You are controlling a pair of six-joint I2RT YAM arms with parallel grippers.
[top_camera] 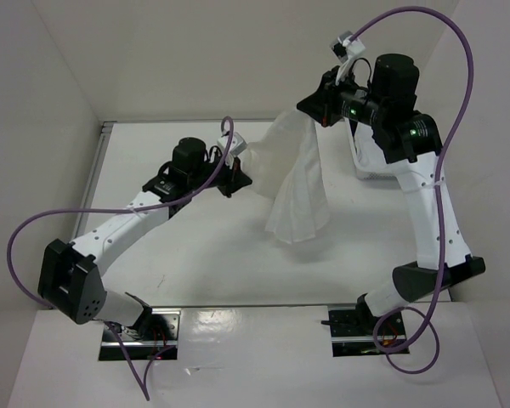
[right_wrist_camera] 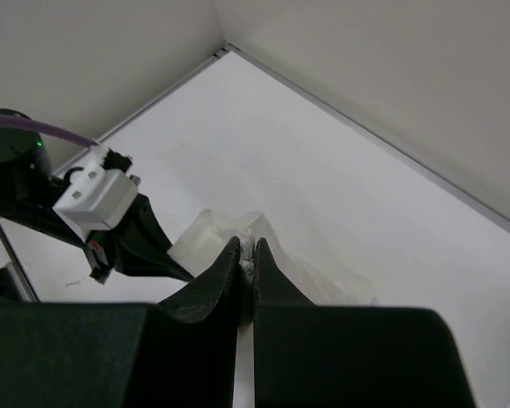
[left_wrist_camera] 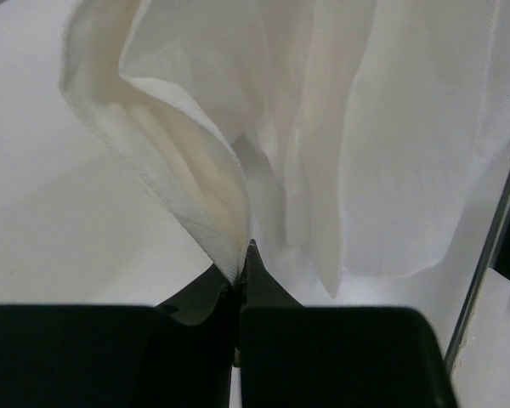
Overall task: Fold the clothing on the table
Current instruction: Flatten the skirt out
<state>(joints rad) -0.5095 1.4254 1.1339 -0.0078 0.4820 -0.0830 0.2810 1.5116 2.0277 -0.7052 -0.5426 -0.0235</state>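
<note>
White skirt edge, buried between left fingers

The skirt is thin white, creamy in its deeper folds and lined with straight pleats. The table is matte white with a grey edge strip. The left arm and right arm are white with black joints. The left gripper and right gripper are black. Purple cables loop from both arms. Small green lights glow on the right arm.

White wall panels (plain, matte) meet at a far corner.
</note>
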